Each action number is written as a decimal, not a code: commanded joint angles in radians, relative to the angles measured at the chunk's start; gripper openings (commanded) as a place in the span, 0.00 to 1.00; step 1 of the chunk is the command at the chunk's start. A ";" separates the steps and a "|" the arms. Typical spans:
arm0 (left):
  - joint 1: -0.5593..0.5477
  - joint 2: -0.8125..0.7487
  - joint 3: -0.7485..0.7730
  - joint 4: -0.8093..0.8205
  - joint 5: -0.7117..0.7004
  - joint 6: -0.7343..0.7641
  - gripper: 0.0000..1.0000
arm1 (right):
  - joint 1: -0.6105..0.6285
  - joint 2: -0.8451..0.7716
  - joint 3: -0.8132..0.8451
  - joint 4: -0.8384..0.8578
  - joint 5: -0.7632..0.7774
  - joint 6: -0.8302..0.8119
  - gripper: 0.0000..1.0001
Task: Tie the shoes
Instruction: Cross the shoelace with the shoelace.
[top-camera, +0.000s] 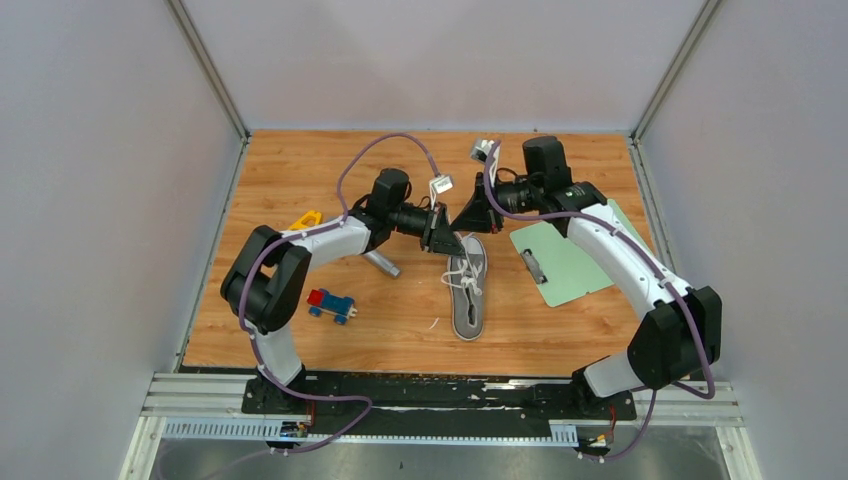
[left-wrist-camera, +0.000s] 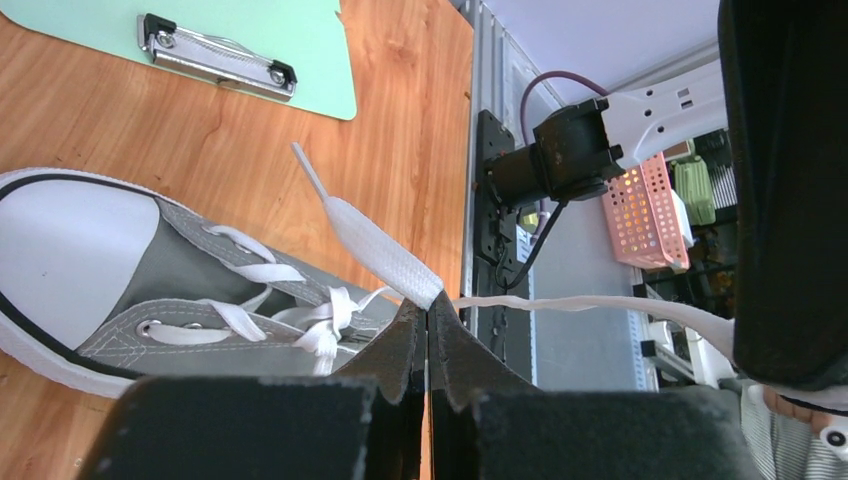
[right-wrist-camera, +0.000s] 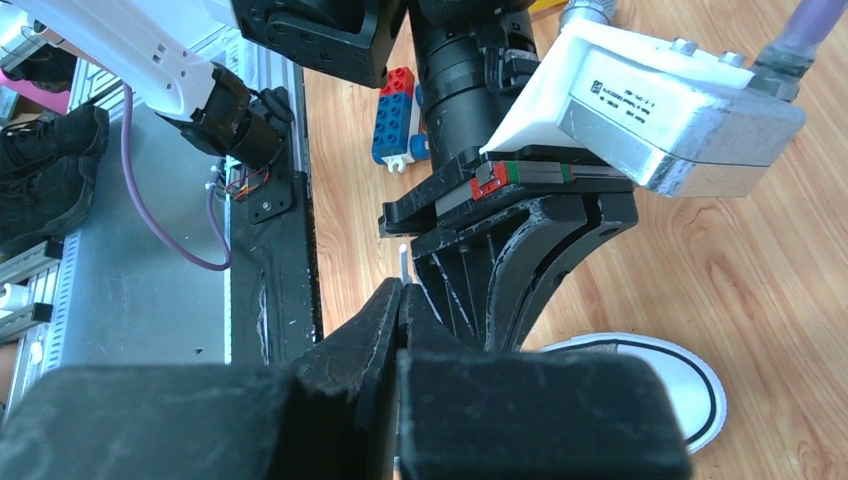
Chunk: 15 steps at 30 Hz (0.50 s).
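The grey sneaker (top-camera: 468, 300) lies mid-table with its white toe cap toward the back, under both grippers. In the left wrist view the shoe (left-wrist-camera: 120, 270) shows crossed white laces. My left gripper (left-wrist-camera: 428, 305) is shut on a flat white lace (left-wrist-camera: 375, 245) whose free tip sticks up and to the left. A second strand (left-wrist-camera: 600, 303) runs in a slack curve to the right, toward the right arm. My right gripper (right-wrist-camera: 401, 290) is shut, and a thin white lace tip (right-wrist-camera: 403, 262) pokes out of its jaws. The two grippers (top-camera: 442, 240) (top-camera: 468, 222) are close together above the toe cap (right-wrist-camera: 660, 380).
A green clipboard (top-camera: 565, 262) lies right of the shoe. A blue and red toy truck (top-camera: 330, 303) and a grey metal cylinder (top-camera: 383, 264) sit to the left. A yellow object (top-camera: 306, 218) peeks out behind the left arm. Purple cables loop over both arms.
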 joint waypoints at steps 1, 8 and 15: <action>-0.004 0.011 0.002 0.050 0.013 -0.023 0.00 | -0.003 -0.008 -0.011 0.058 0.013 -0.005 0.00; -0.005 0.003 -0.029 0.162 0.029 -0.108 0.17 | -0.004 0.007 -0.010 0.097 0.069 0.047 0.00; -0.006 -0.005 -0.061 0.210 0.056 -0.126 0.32 | -0.004 0.037 -0.020 0.095 0.099 0.059 0.00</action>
